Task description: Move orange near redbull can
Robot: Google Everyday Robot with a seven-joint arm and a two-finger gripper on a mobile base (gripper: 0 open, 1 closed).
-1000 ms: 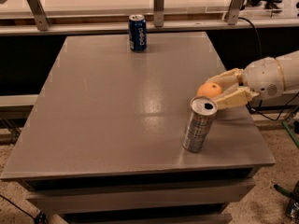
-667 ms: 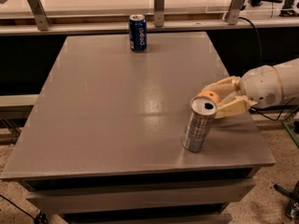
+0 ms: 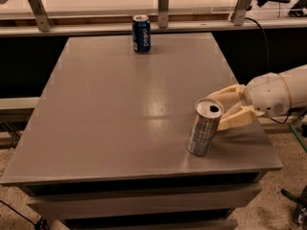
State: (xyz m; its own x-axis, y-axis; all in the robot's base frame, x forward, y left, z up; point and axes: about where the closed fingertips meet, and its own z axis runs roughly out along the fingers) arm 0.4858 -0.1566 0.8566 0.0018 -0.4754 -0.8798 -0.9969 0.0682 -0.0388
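Note:
The redbull can (image 3: 204, 128) stands upright near the table's front right, slim and silver, with a dark opening in its top. My gripper (image 3: 220, 110) reaches in from the right, low over the table, right behind and beside the can's top. Its two beige fingers (image 3: 229, 96) stand an orange's width apart, wider than when the orange showed between them. The orange itself is hidden behind the can's top.
A dark blue Pepsi can (image 3: 141, 33) stands at the table's far edge, near the middle. The grey table (image 3: 115, 109) ends just right of my gripper. A railing with metal posts (image 3: 163, 6) runs behind the table.
My gripper has moved down and a little toward the front with the orange, which has slipped out of sight behind the redbull can's top. Both cans have stayed put.

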